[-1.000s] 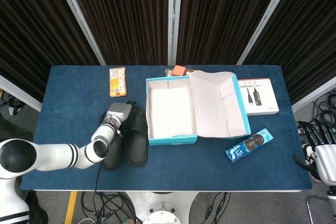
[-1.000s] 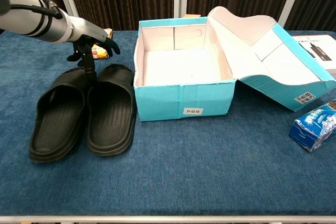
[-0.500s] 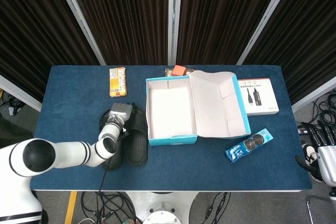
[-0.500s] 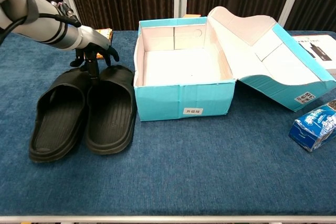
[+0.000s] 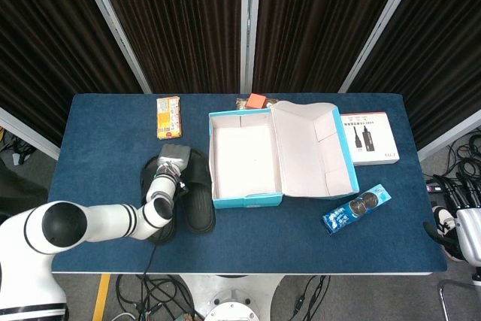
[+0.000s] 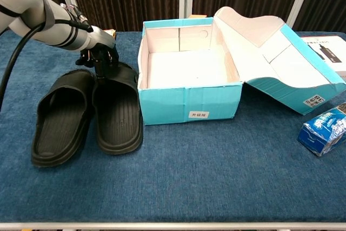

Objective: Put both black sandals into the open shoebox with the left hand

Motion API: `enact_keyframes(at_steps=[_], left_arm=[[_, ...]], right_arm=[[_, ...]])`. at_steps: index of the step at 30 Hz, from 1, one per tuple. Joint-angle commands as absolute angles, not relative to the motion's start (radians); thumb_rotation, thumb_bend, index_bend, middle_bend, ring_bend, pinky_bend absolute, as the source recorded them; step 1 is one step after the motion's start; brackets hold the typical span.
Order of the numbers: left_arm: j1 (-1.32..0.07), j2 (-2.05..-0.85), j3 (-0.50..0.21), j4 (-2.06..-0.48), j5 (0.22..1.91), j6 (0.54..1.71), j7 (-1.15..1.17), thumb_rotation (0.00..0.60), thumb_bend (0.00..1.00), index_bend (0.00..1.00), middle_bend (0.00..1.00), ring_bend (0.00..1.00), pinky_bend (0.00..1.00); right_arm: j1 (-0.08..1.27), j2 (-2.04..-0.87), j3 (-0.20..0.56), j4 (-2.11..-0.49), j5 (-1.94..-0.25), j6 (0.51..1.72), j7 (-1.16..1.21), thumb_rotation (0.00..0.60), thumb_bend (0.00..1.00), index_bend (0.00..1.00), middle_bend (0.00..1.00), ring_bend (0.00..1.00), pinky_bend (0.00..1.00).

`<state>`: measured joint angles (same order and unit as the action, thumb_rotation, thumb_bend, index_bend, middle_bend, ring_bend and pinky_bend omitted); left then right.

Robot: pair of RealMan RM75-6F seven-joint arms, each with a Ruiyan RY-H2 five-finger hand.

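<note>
Two black sandals lie side by side, left of the open teal shoebox [image 6: 186,109] [image 5: 248,201]. My left hand [image 6: 100,52] [image 5: 171,162] is at the toe end of the sandal nearer the box [image 6: 119,117] [image 5: 199,207], its fingers curled around that sandal's strap. This sandal lies skewed, with its heel swung toward the box. The other sandal [image 6: 59,120] lies flat to its left; in the head view my left arm hides most of it. The box is empty inside. My right hand [image 5: 455,219] hangs off the table's right edge with its fingers apart, holding nothing.
The box lid [image 6: 270,52] is folded open to the right. A blue cookie pack [image 5: 355,209] [image 6: 323,125] lies at the front right and a white carton [image 5: 370,138] behind it. A snack packet [image 5: 169,116] and an orange item [image 5: 256,100] lie at the back.
My left hand came down from above the gap between the sandals onto the strap of the one nearer the box. That sandal's heel swung right, toward the box.
</note>
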<state>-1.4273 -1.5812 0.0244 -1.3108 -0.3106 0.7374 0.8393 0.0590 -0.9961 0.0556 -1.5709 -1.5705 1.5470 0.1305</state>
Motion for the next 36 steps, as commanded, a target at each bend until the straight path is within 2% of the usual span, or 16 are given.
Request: enact_keyframes(at_steps=[1,23,28,32,36], left_arm=[[-1.413,-1.574,0.007,-1.317,-0.294,0.744,0.836,0.600,0.00,0.52,0.61,0.84,0.80],[-1.278,-1.326,-0.089,-1.581,-0.059,0.935,0.730,0.600,0.00,0.53,0.62,0.84,0.80],[-1.215,-1.242,-0.156,-1.644,0.025,0.934,0.617,0.600,0.00,0.52,0.61,0.84,0.80],[-1.136,-1.186,-0.263,-1.679,0.136,0.874,0.428,0.600,0.00,0.52,0.61,0.84,0.81],[-1.069,-1.213,-0.357,-1.666,0.280,0.852,0.240,0.600,0.00,0.52,0.61,0.83,0.81]], right_arm=[[0.059,-0.997,0.056,-1.569,-1.570,1.548,0.133,0.600,0.10,0.09,0.14,0.00,0.08],[0.052,-0.996,0.057,-1.567,-1.586,1.571,0.138,0.600,0.10,0.09,0.14,0.00,0.08],[0.051,-0.995,0.058,-1.567,-1.587,1.574,0.138,0.600,0.10,0.09,0.14,0.00,0.08],[0.054,-0.994,0.059,-1.571,-1.592,1.574,0.134,0.600,0.10,0.09,0.14,0.00,0.08],[0.056,-0.993,0.059,-1.577,-1.595,1.574,0.128,0.600,0.10,0.09,0.14,0.00,0.08]])
